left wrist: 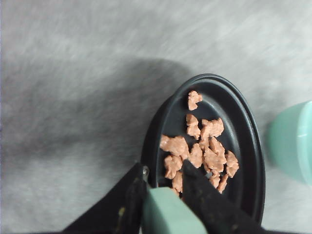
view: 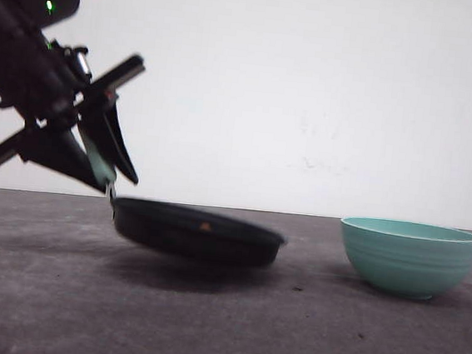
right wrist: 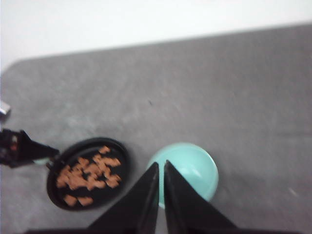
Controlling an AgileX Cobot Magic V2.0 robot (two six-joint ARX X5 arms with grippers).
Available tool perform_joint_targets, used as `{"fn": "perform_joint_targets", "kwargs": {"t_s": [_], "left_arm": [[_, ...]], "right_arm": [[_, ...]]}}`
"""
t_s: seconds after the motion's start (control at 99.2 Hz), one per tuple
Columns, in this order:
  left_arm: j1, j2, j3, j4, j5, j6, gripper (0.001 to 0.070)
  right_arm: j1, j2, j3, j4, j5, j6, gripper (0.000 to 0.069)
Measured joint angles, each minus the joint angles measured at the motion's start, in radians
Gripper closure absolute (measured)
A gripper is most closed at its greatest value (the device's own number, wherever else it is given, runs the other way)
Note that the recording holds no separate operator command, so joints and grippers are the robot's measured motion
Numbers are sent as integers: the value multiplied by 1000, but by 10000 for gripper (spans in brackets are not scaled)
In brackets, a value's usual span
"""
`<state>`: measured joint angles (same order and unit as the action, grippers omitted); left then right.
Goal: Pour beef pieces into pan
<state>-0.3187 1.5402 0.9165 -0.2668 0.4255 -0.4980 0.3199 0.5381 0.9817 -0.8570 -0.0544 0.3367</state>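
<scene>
The left gripper [view: 103,164] clamps the mint handle [left wrist: 168,214] of the pan [view: 197,232], holding it tilted just above the table [view: 222,326]. Beef pieces [left wrist: 202,151] lie in the pan. The right gripper [right wrist: 160,170], nearly closed and empty, hangs over the bowl [right wrist: 187,168].

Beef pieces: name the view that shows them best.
Left wrist view. The beef pieces lie close and sharp inside the pan, each chunk distinct. The right wrist view shows them smaller and blurrier, from above. The front view, side-on, shows one orange speck above the rim.
</scene>
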Motion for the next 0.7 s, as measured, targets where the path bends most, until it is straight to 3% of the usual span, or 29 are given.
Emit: {"fn": "perform_joint_targets", "kwargs": {"t_s": [0.333, 0.383, 0.454, 0.514, 0.696], "left_arm": [[0, 31, 5, -16, 7, 7, 578], [0, 31, 5, -37, 14, 0, 507], [0, 31, 5, -66, 18, -4, 332], [0, 26, 5, -71, 17, -3, 224], [1, -84, 5, -68, -30, -3, 59]], "right_arm": [[0, -61, 0, -78, -2, 0, 676], [0, -61, 0, -78, -7, 0, 676], [0, -61, 0, -79, -21, 0, 676], [0, -61, 0, -79, -22, -1, 676], [0, -61, 0, -79, -22, -29, 676]]}}
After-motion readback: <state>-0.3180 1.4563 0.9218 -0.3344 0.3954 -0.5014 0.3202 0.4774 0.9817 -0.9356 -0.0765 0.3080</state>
